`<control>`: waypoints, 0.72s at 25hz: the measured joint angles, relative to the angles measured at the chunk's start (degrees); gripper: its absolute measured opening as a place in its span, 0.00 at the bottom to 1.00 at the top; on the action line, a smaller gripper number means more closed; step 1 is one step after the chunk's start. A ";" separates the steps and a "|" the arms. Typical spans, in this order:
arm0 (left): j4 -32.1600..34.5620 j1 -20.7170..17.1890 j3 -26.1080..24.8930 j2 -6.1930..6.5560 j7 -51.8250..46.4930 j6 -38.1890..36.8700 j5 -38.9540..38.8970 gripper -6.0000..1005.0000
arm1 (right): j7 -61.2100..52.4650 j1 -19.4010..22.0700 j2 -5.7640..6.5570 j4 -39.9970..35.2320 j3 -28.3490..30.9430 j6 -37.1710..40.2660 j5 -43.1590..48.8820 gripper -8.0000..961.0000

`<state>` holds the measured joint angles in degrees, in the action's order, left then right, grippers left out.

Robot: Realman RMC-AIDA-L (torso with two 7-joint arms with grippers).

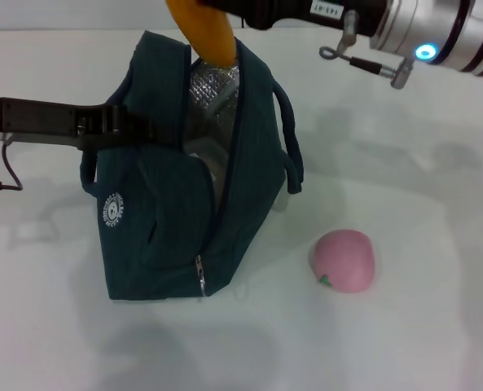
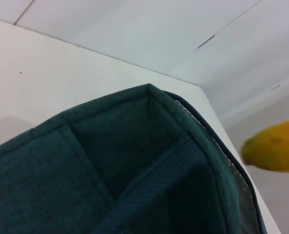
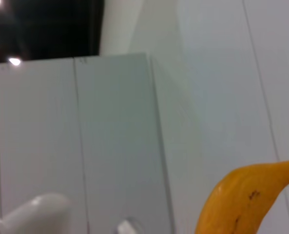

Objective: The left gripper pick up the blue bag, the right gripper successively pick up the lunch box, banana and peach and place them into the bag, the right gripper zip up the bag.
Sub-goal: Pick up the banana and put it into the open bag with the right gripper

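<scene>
Yellow-orange banana [image 1: 202, 31] was hanging nearly straight up and down, lower tip right over the open mouth of the blue bag [image 1: 164, 236], still clear of the gap where the silver lining showed. So the drop was pretty much straight down from the right gripper [image 1: 225, 6], which sat at the top edge of the head view. It had to be pinching the banana's upper end, since the fruit dangled from it, though the fingers themselves were cut off by the frame.

Left gripper [image 1: 147, 130] came in from the left and was clamped on the bag's near rim, holding the mouth open. Peach [image 1: 344, 260] was sitting on the white table [image 1: 420, 204] to the right of the bag, well apart, closer to the right arm.

Couldn't make out the lunch box for sure; something pale was down inside the bag, probably that.

Left wrist view showed the bag's outer corner with the banana tip just beyond the rim, which the head view didn't give. Right wrist view only caught the banana against a wall.
</scene>
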<state>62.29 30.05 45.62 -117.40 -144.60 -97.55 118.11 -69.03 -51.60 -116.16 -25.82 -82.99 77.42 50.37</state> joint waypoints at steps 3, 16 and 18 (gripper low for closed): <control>-0.09 -0.05 -0.13 0.03 0.01 0.15 0.00 0.04 | 0.97 -0.10 -0.02 1.76 -1.22 -1.92 -0.50 0.48; -0.16 -0.35 -0.27 0.33 0.03 0.61 0.00 0.04 | 1.18 1.23 -0.03 3.47 -8.20 -7.86 -1.43 0.49; -0.15 -0.39 -0.27 0.32 0.03 0.61 0.01 0.04 | 1.18 1.90 -0.03 3.43 -8.88 -8.14 -1.40 0.49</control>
<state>62.14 29.65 45.34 -117.08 -144.58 -96.94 118.12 -67.85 -49.70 -116.19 -22.39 -91.87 69.28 48.97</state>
